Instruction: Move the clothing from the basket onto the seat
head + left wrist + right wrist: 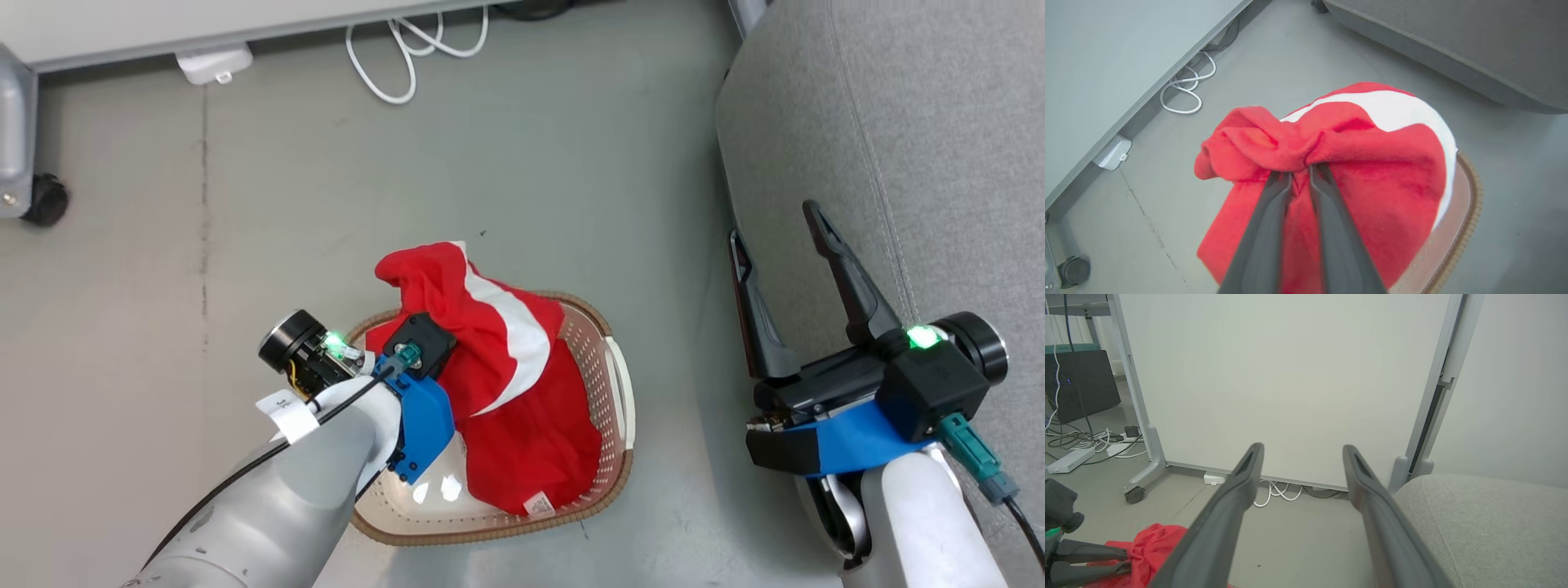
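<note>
A red soft garment with white stripe (pixel 490 327) rises bunched above a cream perforated plastic basket with brown woven rim (pixel 490 535), over a plain red garment with white tag (pixel 531 441). The large grey fabric sofa (pixel 898 122) stands near, at the right.

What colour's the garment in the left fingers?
The garment is red with a white band; left wrist view.

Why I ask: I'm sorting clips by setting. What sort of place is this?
Probably a lab or office staged as a living room: a wheeled white partition, loose white cables on bare grey floor, a grey sofa.
</note>
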You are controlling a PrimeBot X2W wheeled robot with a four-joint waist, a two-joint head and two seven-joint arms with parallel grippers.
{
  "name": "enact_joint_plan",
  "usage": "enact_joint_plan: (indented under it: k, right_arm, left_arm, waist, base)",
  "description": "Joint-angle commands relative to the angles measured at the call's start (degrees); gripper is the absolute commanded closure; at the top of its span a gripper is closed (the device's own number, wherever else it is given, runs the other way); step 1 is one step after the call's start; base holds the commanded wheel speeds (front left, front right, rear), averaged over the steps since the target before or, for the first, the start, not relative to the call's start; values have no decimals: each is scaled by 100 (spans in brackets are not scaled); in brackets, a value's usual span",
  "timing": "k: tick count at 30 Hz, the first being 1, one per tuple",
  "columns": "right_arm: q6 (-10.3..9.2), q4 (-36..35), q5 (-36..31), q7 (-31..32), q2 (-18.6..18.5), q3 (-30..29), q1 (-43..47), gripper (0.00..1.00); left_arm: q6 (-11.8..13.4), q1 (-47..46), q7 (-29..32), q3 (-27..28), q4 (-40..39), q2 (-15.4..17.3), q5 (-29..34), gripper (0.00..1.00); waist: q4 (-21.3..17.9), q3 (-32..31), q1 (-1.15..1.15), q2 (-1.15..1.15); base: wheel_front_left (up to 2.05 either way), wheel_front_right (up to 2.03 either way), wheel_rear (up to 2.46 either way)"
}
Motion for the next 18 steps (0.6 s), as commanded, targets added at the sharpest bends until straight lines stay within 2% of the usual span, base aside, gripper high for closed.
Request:
enact_joint_plan:
  k: [1, 6, 18]
  right_arm:
    - [3, 20, -1, -21, -19, -5, 81, 0]
    - [3, 92, -8, -21, -18, -16, 211, 0]
    - [3, 189, 46, -20, -18, 27, 474, 0]
  left_arm:
    - [8, -2, -53, 92, -25, 15, -66, 100]
    - [75, -117, -93, 475, -292, 93, -250, 100]
    - [363, 295, -94, 1792, -1889, 585, -141, 100]
  waist:
    - [85, -164, 1, 0]
    - [150, -434, 1, 0]
    - [193, -919, 1, 0]
  base:
    - [0, 0, 0]
    - [0, 0, 0]
    - [0, 0, 0]
